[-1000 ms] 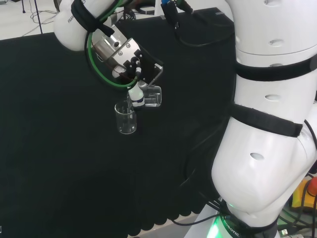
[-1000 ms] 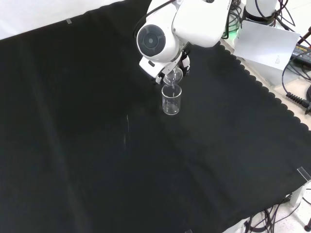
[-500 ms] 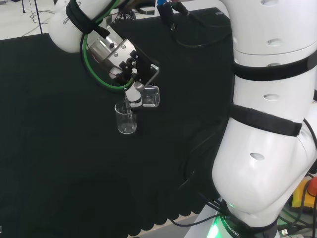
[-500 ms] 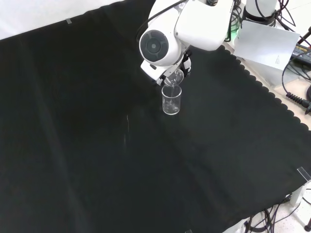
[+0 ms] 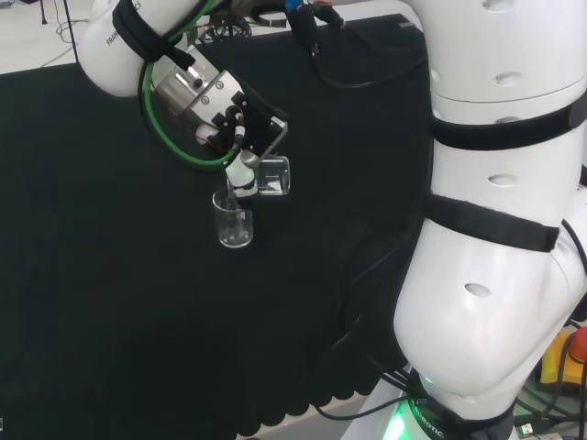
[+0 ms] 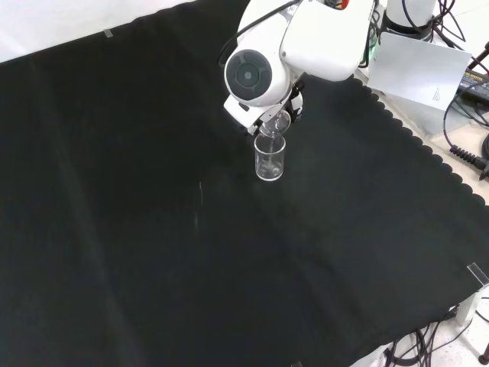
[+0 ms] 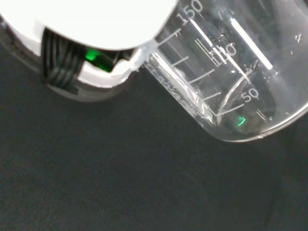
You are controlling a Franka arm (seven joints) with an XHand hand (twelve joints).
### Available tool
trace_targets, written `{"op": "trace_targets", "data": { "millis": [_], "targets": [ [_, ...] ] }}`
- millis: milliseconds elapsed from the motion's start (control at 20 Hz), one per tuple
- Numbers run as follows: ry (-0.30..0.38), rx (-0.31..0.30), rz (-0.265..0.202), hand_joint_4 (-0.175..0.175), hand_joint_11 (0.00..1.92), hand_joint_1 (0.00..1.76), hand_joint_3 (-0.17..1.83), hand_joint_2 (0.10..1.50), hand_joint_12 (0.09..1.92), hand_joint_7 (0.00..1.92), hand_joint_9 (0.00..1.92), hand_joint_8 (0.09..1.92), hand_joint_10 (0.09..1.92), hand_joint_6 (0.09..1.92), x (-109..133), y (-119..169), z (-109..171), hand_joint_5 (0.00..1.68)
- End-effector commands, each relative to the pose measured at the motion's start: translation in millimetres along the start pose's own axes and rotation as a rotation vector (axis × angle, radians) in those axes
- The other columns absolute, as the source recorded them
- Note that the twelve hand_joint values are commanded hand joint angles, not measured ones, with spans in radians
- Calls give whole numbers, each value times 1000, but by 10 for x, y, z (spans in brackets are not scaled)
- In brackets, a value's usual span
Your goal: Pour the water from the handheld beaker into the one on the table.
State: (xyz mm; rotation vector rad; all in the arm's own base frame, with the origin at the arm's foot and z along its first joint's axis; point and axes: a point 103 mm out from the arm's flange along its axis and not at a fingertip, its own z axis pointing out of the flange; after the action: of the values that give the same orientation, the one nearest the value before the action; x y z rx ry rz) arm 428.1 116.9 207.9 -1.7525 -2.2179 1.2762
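Since a second ago, in the head view, the hand and the glass beaker it carries have shifted left and a little up, so the beaker's mouth now sits closer over the standing beaker. The held beaker also lies more on its side than before. In the front view the arm's round grey cap has sunk slightly toward the bottom of the picture, while the beaker on the cloth has stayed where it was.

The fingers are closed around the held beaker; a white finger with a dark band wraps its near side in the head view. That beaker is tipped with its mouth down and to the left, its lip just above the rim of the upright beaker. In the front view the tipped beaker hangs just beyond the standing one, almost touching its rim.

The wrist view shows the held beaker's clear wall close up, with printed measuring marks and a thin film of water near its base. A blurred white part of the hand crosses in front of it.

The standing beaker rests upright on the black cloth, near the middle of the bench's far half in the front view. Whether water has gathered in it is hard to tell.
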Motion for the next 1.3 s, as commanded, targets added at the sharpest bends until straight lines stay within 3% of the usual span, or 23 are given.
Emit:
{"op": "trace_targets", "data": {
  "millis": [50, 450, 1300],
  "targets": [
    [-15, 16, 18, -175, 1488, 1312, 755, 602, 599, 1300, 1763, 716, 327, 739, 1, 2, -7, 1243],
    [-40, 41, 24, -175, 1486, 1311, 753, 604, 601, 1297, 1753, 721, 339, 743, -63, 25, 28, 1240],
    [-76, 80, 28, -175, 1484, 1310, 751, 608, 606, 1292, 1739, 728, 365, 750, 92, -22, -65, 1235]
  ]
}}
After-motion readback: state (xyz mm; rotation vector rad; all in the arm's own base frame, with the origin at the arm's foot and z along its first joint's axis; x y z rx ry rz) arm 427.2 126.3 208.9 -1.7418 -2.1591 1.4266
